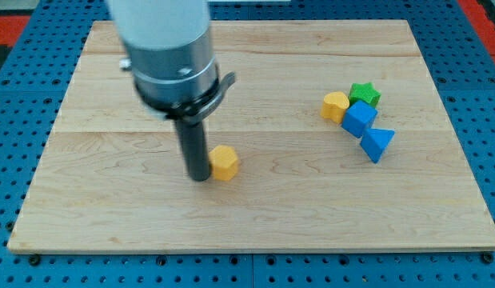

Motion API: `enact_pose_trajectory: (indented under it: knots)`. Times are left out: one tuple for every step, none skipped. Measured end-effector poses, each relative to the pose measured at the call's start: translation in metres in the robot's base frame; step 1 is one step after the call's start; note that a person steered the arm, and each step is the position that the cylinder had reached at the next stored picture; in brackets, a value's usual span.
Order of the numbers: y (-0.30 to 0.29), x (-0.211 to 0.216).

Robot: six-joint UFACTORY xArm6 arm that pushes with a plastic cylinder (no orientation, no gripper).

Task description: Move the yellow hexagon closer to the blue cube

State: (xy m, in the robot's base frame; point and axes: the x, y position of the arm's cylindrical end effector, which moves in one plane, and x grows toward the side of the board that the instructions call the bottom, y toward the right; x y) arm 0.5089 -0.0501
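Note:
The yellow hexagon lies on the wooden board left of the middle. My tip rests just to its left, touching or nearly touching its side. The blue cube sits well to the view's right, in a tight cluster with other blocks. The arm's grey body hangs over the upper left of the board and hides the surface behind it.
A yellow rounded block touches the blue cube's left. A green star sits just above the cube. A blue triangle lies just below it. A blue pegboard surrounds the board.

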Motion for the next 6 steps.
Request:
enact_pose_trajectory:
  knots:
    - [0.076,-0.024]
    - [0.112,-0.069]
    - [0.067,-0.051]
    - [0.041,-0.062]
    - [0.076,-0.097]
    - [0.127,-0.1]
